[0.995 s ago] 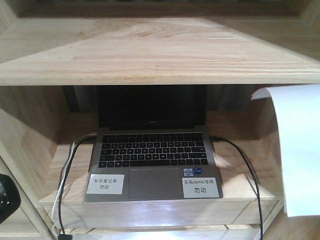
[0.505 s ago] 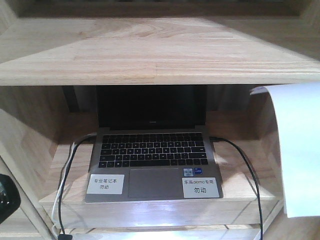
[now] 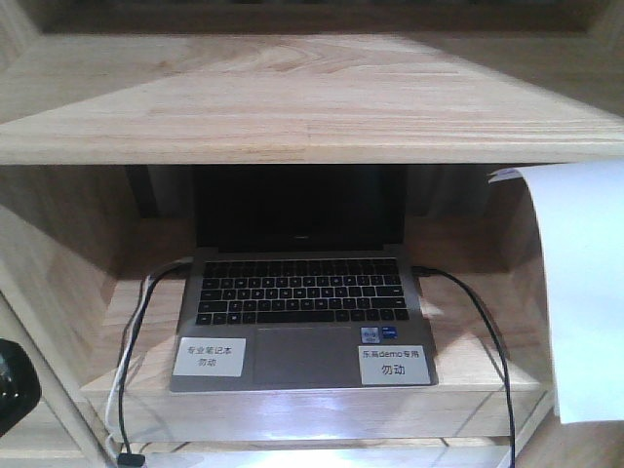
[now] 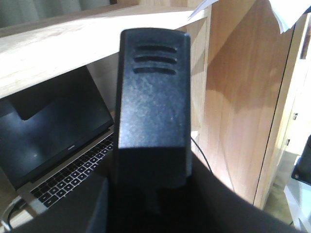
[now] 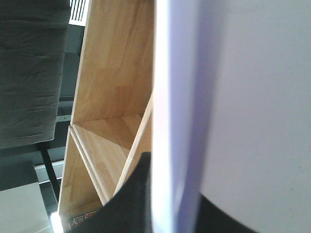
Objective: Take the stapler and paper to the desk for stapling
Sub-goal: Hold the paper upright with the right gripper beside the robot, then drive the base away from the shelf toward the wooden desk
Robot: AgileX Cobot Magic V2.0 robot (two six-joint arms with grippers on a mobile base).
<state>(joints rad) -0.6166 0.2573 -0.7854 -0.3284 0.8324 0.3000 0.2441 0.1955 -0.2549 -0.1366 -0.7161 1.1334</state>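
We read two white labels stuck on the palm rest of the laptop [image 3: 302, 322]. The left label [image 3: 211, 356] says "专业笔记本" with "勿动" beneath it. The right label [image 3: 394, 364] says "乐高demo专用" with "勿动" beneath it in larger print. Just above that one sits a small blue sticker [image 3: 370, 335], and there is a brand mark [image 3: 304, 235] under the screen; both are too small for us to read, as are the key legends.

I see a black stapler [image 4: 153, 97] with a ribbed top, white paper [image 3: 585, 292], perhaps bluish-tinged up close, a pale wood-grain shelf [image 3: 292, 97] and a silver-grey laptop [image 3: 302, 363] with black keys [image 3: 300, 291].
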